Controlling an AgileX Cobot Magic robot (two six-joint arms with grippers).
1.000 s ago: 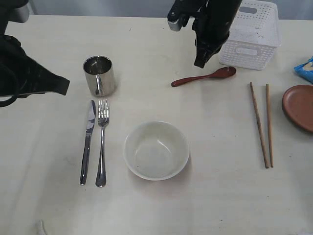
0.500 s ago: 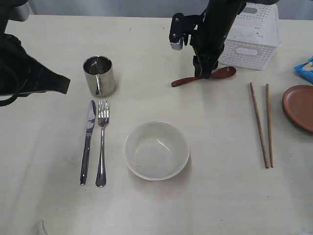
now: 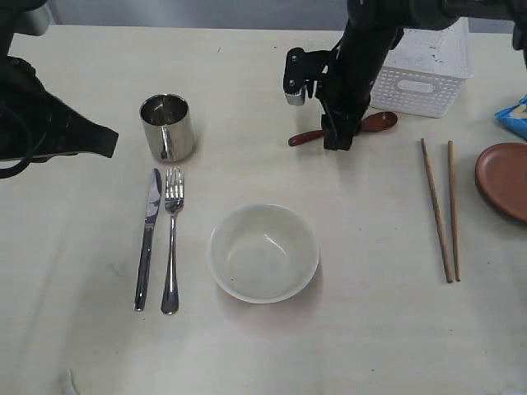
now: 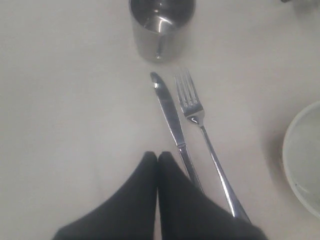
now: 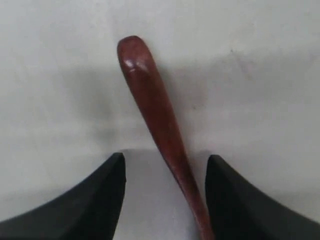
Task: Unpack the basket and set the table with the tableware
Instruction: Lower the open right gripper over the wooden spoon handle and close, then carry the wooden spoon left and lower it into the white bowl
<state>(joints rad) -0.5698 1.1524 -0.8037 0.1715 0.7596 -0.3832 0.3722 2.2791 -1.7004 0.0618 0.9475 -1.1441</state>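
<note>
Two fingers of my right gripper (image 3: 335, 140) now stand spread on either side of the spoon (image 3: 380, 122), where a second ago they were pressed together and hanging higher, over by the basket (image 3: 424, 86). I have come down onto the handle and opened as I came. In my right wrist view the reddish shaft runs between the two black tips, nothing pinched yet. I judge that the spoon is the piece in hand: it lies slanted on the table (image 3: 370, 337), its bowl end just beside the basket's front wall, and needs only a squeeze and a lift. My left gripper (image 4: 158, 159) is pressed shut and holds nothing, hovering over the knife (image 3: 148, 234) and fork (image 3: 171, 239), which lie side by side below the mug (image 3: 167, 127). For room, the basket crowds my right arm from behind, so I judge the clean way out is up and toward the near side. A broad bare strip of table lies between the bowl (image 3: 263, 216) and the chopsticks (image 3: 436, 210), and more near the front. The plate (image 3: 504, 179) and a blue bag (image 3: 515, 115) run off the right of the picture, so I cannot tell how close the table's edge is there.
</note>
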